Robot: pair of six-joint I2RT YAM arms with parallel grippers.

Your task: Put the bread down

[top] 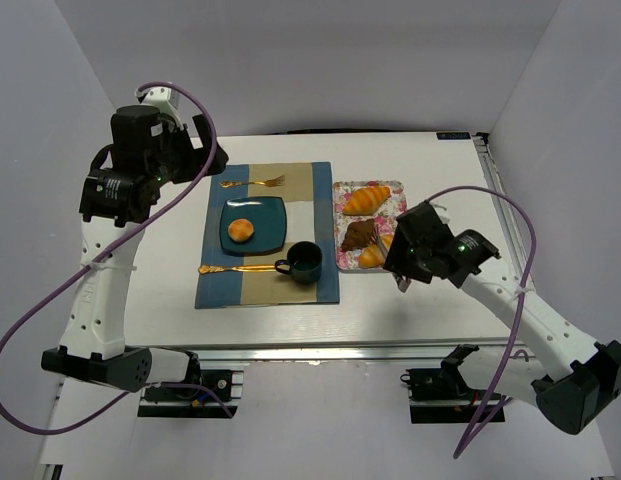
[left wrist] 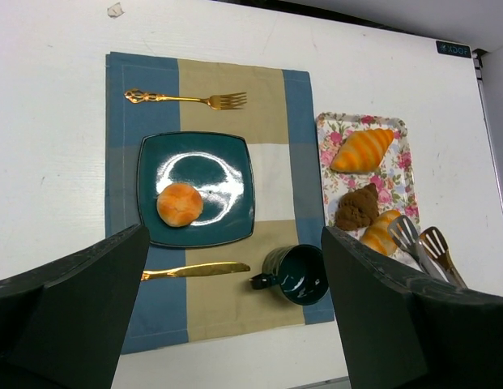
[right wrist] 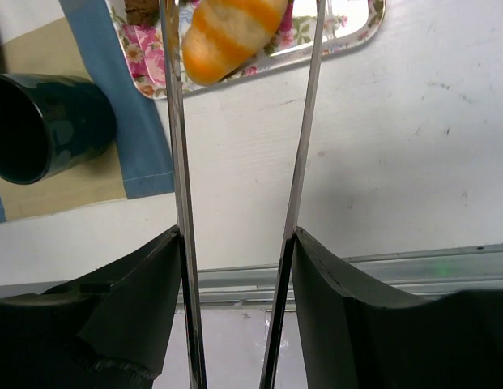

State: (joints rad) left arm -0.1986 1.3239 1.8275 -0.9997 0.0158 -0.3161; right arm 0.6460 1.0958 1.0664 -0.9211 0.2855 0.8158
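Note:
A round bun lies on the dark teal plate. The floral tray holds a striped croissant, a brown pastry and a second striped croissant. My right gripper is part open around metal tongs. The tongs' two arms stand apart on either side of that near croissant; their tips run out of the right wrist view. My left gripper hangs open high above the placemat, holding nothing.
A blue and tan placemat carries a gold fork, a gold knife and a dark teal cup. The table's near edge and metal rail lie just under the right gripper.

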